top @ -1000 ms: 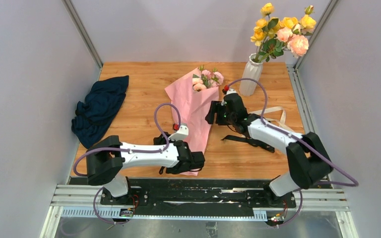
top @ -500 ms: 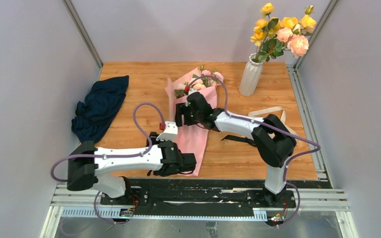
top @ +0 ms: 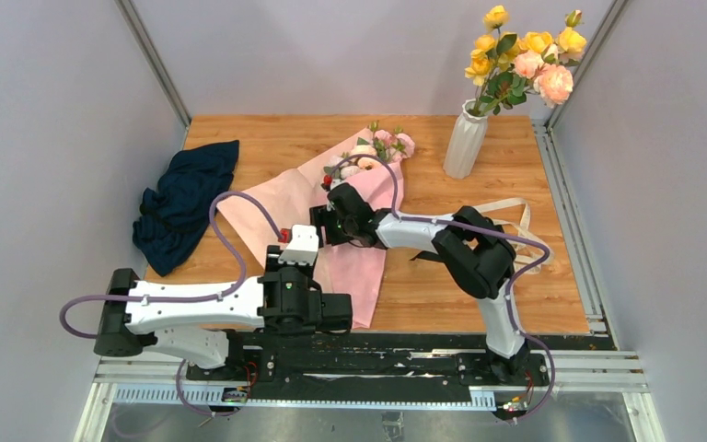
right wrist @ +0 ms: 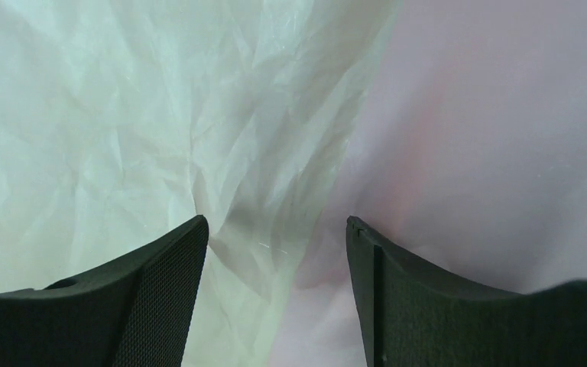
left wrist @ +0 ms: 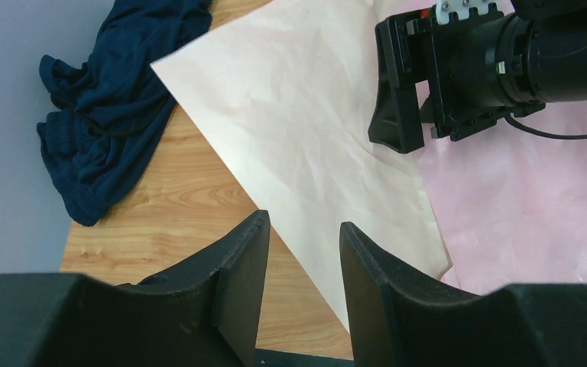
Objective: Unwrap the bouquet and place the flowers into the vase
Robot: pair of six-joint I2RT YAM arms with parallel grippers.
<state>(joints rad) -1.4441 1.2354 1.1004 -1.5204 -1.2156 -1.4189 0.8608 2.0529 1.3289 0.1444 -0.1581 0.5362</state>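
The bouquet (top: pixel 361 221) lies on the table with its pink paper opened out. One pale flap (top: pixel 256 204) is spread flat to the left. The flowers (top: pixel 375 151), small pink roses, rest at the paper's far end. My right gripper (top: pixel 320 224) hovers open just over the paper's middle (right wrist: pixel 275 138), with nothing between its fingers. My left gripper (left wrist: pixel 303 229) is open and empty near the paper's near edge (left wrist: pixel 329 252). The vase (top: pixel 465 140), white and ribbed, stands at the back right and holds yellow and peach roses.
A dark blue cloth (top: pixel 184 198) lies crumpled at the left. A black ribbon (top: pixel 451 261) and a beige strap (top: pixel 508 206) lie on the wood right of the bouquet. Grey walls close in both sides and the back.
My right gripper swept left across the bouquet, and the paper's left flap opened out flat. My left arm drew back to the left and its jaws widened a little.
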